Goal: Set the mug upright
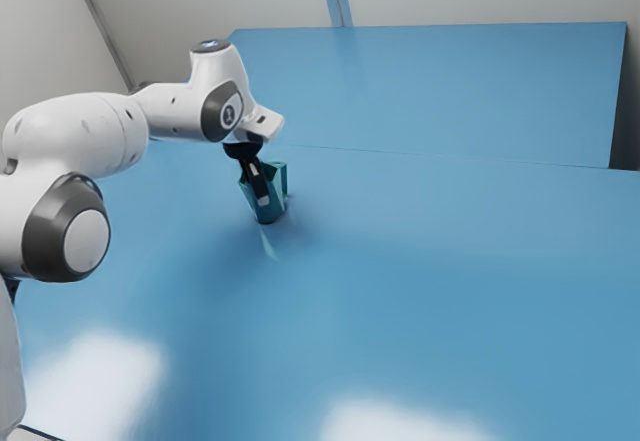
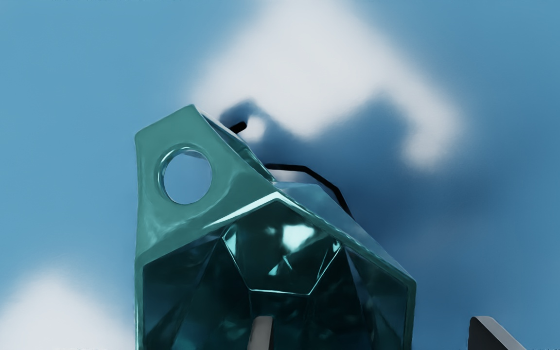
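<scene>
"Mug (image 2: 285, 267) first: where?"

"On the big blue table (image 1: 450, 311), at the white arm's (image 1: 90, 131) far end, mouth facing the wrist camera."

"And the gripper (image 1: 262, 198)?"

"Unclenched. Its fingers (image 2: 261, 335) stand apart, one inside the mouth, one outside the wall."

"Handle (image 2: 163, 138)?"

"Teal, on the exterior view's right, with a round hole."

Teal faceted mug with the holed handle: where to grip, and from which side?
I'd pinch the side wall clear of the handle, coming in over the open mouth. The mouth faces the tool, and that thin wall lies between its spread fingers.
</scene>
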You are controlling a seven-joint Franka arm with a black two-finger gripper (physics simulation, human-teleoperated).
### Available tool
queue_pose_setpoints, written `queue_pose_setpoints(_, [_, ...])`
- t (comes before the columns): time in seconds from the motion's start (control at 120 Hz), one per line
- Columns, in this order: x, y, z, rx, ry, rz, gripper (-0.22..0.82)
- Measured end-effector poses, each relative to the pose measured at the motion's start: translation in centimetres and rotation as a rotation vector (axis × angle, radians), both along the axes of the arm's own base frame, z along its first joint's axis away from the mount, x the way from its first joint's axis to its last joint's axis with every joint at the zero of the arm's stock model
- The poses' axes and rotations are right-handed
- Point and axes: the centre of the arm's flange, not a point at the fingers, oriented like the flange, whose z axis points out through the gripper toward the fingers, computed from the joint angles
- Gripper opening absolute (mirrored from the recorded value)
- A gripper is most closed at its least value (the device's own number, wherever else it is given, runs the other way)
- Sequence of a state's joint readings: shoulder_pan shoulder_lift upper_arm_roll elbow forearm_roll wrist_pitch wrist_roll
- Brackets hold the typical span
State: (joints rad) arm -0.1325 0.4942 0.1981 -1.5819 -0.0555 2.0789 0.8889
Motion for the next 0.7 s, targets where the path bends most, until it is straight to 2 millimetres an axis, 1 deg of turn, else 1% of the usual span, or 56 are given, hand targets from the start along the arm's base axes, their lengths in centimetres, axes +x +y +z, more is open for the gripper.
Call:
queue_pose_setpoints(0.1, [-0.2, 0.6, 1.8, -0.039, -0.029, 0.039, 0.48])
queue_pose_setpoints(0.258, [-1.4, 0.6, 6.9, -0.083, -0.094, 0.08, 0.55])
queue_pose_setpoints(0.3, [-2.1, 0.6, 8.3, -0.093, -0.109, 0.093, 0.56])
queue_pose_setpoints(0.367, [-3.7, 0.9, 11.4, -0.104, -0.135, 0.121, 0.57])
queue_pose_setpoints(0.483, [-6.8, 3.9, 16.4, -0.09, -0.125, 0.217, 0.58])
queue_pose_setpoints(0.533, [-8.1, 4.7, 18.3, -0.078, -0.116, 0.249, 0.59])
queue_pose_setpoints(0.625, [-9.9, 4.9, 21.2, -0.052, -0.101, 0.289, 0.59])
queue_pose_setpoints(0.7, [-10.6, 4.7, 23.4, -0.036, -0.103, 0.316, 0.6])
